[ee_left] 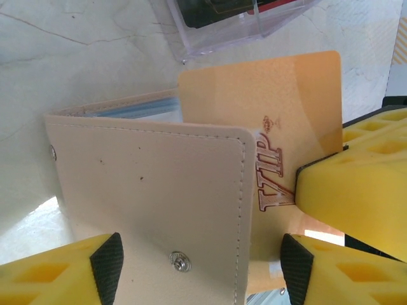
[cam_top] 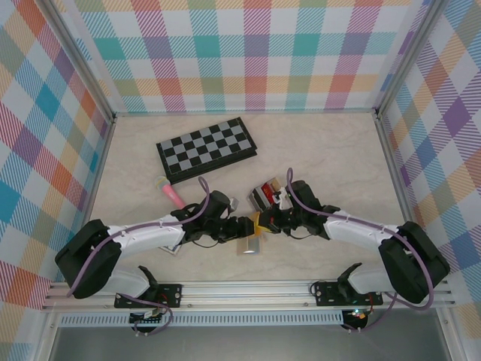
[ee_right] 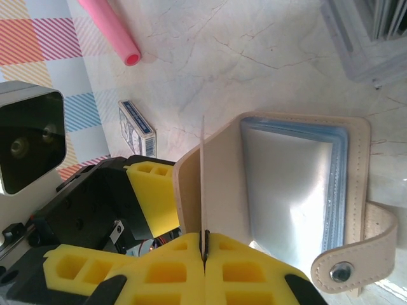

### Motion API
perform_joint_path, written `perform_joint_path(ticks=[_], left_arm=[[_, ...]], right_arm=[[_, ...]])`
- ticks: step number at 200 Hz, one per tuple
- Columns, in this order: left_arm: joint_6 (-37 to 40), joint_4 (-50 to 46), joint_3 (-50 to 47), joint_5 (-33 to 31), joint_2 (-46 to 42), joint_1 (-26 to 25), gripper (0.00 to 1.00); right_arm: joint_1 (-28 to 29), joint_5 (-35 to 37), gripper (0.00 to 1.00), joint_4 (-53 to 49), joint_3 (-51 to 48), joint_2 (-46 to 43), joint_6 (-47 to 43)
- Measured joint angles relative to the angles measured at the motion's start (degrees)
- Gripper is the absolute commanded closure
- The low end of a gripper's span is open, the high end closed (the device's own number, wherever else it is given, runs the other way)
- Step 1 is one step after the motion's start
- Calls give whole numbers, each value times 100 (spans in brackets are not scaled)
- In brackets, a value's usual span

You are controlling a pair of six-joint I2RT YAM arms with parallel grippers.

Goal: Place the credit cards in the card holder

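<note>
My right gripper (ee_right: 205, 251) is shut on the lower edge of a gold-orange "VIP" credit card (ee_left: 286, 108), seen edge-on in the right wrist view. The card stands partly out of a tan leather wallet (ee_left: 152, 190), between its raised cover and the clear sleeves (ee_right: 289, 184). My left gripper (ee_left: 200, 264) is open, with its pads on either side of the wallet cover. From above, both grippers meet over the wallet (cam_top: 250, 245), left (cam_top: 239, 226) and right (cam_top: 269, 220). The clear-grey card holder (cam_top: 268, 194) sits just beyond them and holds dark and red cards (ee_left: 241, 25).
A folded chessboard (cam_top: 205, 149) lies at the back of the table. A pink tube (ee_right: 111, 32) and a blue playing-card pack (ee_right: 137, 127) lie left of the wallet. Metal rails and checked walls bound the marble table (cam_top: 338, 158).
</note>
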Motion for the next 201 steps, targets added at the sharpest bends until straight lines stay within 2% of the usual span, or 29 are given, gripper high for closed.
perform_joint_path(ticks=[70,129,151,201], left_arm=[[83,-264,0,-212,-166,0,67],[109,-474,-13,-461,-487,0,95],[133,-538,-72,-525,-592,0,98],[22,-409,-470,-442,-986,184,100]], right_arm=[[-2,-146,96,264,0,164,129],[-2,-223,95,210,20,240,98],[42,-24,95,-348,229,240,-116],[627,1298,94,-2194,1298,334,-925]])
